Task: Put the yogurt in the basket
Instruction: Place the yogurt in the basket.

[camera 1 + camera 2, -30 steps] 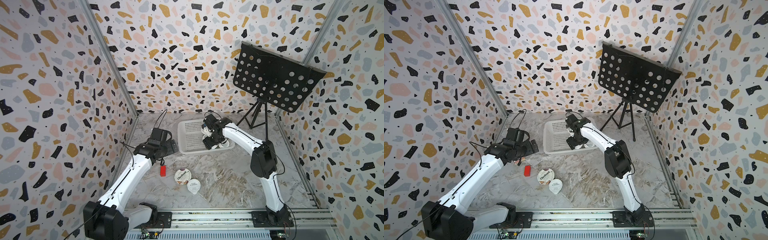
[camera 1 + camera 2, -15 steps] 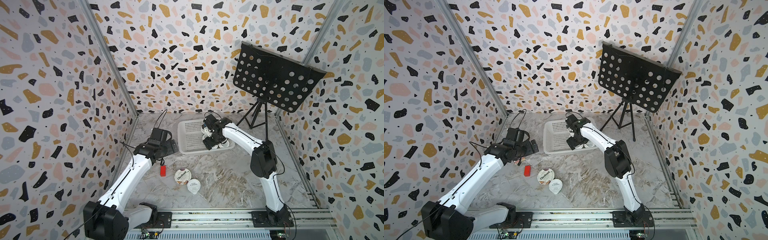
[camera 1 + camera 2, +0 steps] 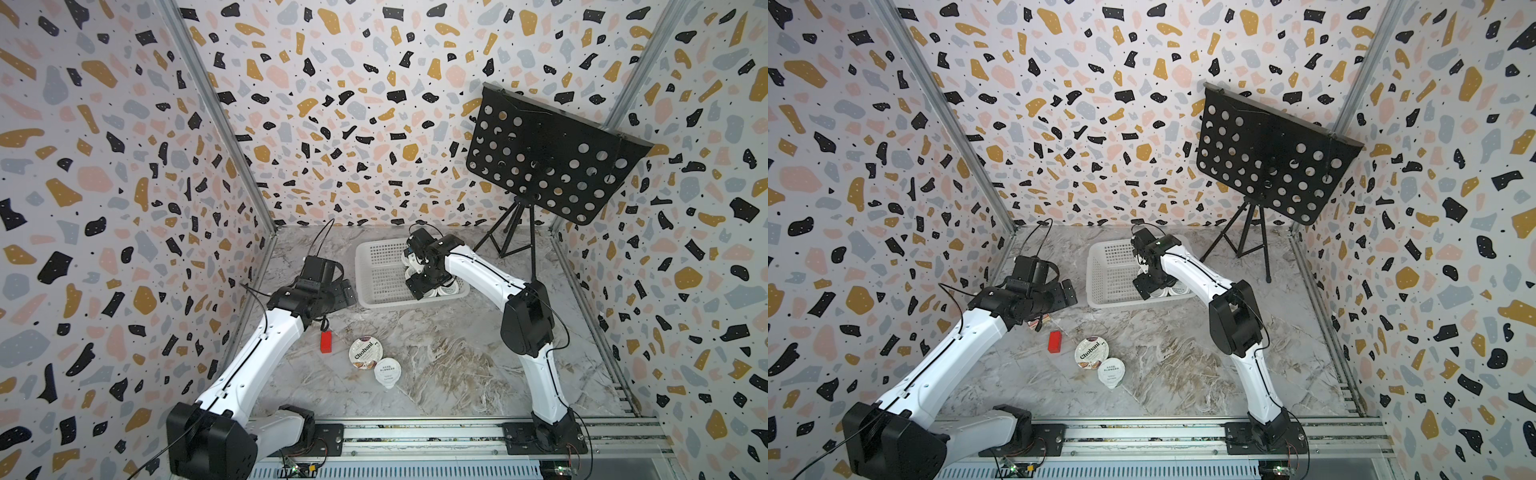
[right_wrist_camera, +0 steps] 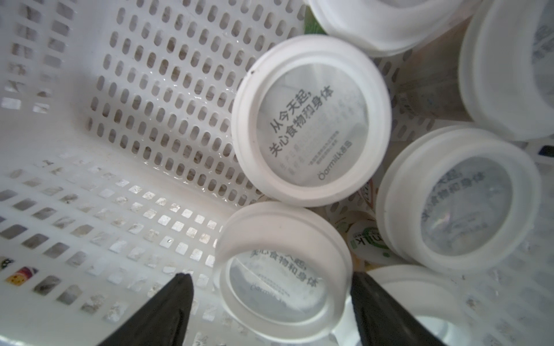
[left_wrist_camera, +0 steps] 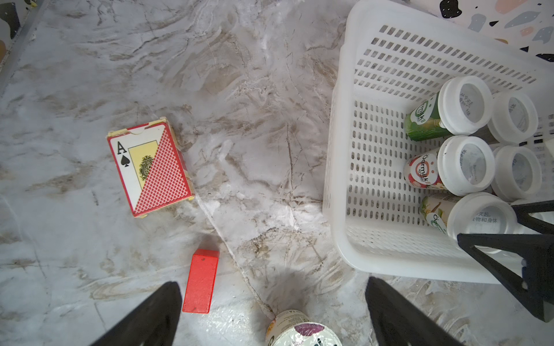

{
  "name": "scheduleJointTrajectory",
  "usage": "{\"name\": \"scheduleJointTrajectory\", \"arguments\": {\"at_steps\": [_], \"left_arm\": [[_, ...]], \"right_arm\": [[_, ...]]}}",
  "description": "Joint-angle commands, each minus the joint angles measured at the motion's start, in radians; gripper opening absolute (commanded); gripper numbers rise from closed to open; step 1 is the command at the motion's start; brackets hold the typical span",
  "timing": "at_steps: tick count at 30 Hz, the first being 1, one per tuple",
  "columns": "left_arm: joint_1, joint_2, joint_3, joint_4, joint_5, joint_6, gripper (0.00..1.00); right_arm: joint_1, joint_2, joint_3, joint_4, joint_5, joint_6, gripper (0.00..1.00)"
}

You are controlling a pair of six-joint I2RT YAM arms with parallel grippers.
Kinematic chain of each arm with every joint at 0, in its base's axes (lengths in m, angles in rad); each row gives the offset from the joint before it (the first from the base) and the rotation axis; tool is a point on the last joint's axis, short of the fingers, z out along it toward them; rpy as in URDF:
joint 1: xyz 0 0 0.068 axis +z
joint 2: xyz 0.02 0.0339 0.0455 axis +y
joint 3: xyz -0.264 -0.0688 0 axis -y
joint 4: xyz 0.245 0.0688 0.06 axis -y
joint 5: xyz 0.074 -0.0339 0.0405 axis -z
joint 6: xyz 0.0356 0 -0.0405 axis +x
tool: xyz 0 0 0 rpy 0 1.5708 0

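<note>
Toward the back edge of the tabletop, the basket (image 3: 380,270) holds a cluster of cups (image 5: 466,164) in its right end. The right gripper (image 4: 269,275) hangs among them with its jaws spread wider than the lid of the cup (image 4: 281,299) between them. There is a clear gap on one side, and the other jaw is close beside the lid (whether it touches, I cannot tell). I judge that nothing is pinched.

Two cups are not yet in: the Chobani cup (image 3: 365,352) and, just beside it toward the front, the foil cup (image 3: 387,371). Both stand lids up near the front edge, left of middle. The left gripper (image 5: 271,283) hovers between them and the basket's left end, jaws spread and empty, so the left arm is much the nearer. The cups are round, so no grip axis matters. The red block (image 3: 326,341) lies near the Chobani cup, toward the left edge.
</note>
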Motion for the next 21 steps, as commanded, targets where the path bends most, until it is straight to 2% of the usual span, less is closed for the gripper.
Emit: {"name": "scheduleJointTrajectory", "arguments": {"at_steps": [1, 10, 21], "left_arm": [[-0.002, -0.003, -0.005, 0.021, -0.001, 0.017, 1.00], [-0.002, -0.007, -0.008, 0.022, -0.002, 0.016, 1.00], [-0.002, -0.011, -0.012, 0.025, 0.002, 0.014, 1.00]], "right_arm": [[-0.003, -0.042, 0.041, -0.036, 0.011, -0.005, 0.88], [-0.002, -0.070, 0.043, -0.035, 0.011, -0.003, 0.88], [-0.003, -0.118, 0.047, -0.034, 0.020, 0.003, 0.79]]}}
